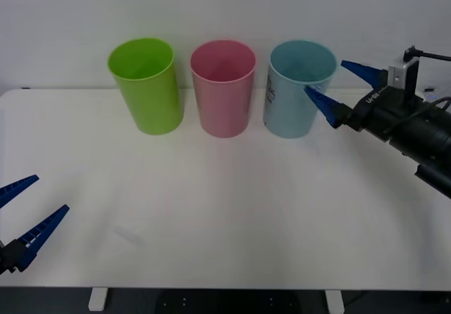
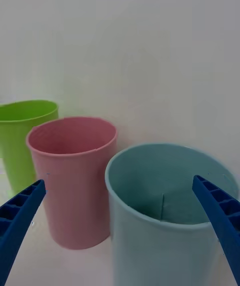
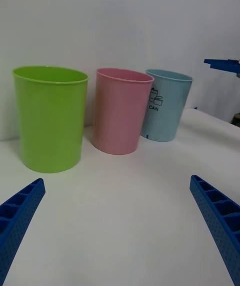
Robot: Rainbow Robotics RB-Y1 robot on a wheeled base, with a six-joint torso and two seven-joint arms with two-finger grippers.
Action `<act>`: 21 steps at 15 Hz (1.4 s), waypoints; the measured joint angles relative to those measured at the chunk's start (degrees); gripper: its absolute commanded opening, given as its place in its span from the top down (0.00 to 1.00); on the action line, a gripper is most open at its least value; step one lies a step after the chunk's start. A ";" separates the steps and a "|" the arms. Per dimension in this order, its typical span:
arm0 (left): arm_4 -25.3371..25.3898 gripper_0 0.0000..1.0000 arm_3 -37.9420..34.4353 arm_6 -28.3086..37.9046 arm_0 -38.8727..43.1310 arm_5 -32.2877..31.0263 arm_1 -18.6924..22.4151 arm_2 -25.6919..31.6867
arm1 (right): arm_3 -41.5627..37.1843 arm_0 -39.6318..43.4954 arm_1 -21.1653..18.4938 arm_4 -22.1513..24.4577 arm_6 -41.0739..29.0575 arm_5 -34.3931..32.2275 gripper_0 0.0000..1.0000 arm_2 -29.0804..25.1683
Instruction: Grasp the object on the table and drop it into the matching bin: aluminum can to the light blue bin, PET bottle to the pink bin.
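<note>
The right gripper (image 1: 337, 85) hangs beside the light blue bin's (image 1: 292, 110) rim, fingers apart and empty. The aluminum can's whereabouts cannot be told. The left gripper (image 1: 27, 203), fingers apart, sits well apart from that bin, over the counter (image 1: 232, 208).

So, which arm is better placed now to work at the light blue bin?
Right. The right gripper hangs open at the light blue bin's rim; the left gripper sits open at the table's near left corner.
</note>
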 measured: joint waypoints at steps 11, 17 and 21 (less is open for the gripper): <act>0.00 0.00 0.00 0.00 0.00 0.00 0.00 0.00 | -7.40 18.27 -2.70 -4.26 5.71 -0.73 0.00 -3.13; 0.00 0.00 0.00 0.00 0.00 0.00 0.00 0.00 | -7.70 25.40 -2.65 -6.37 12.60 -2.23 0.00 -6.28; 0.00 0.00 0.00 0.00 0.00 0.00 0.00 0.00 | -7.76 28.94 -2.63 -7.86 13.51 -7.05 0.00 -9.71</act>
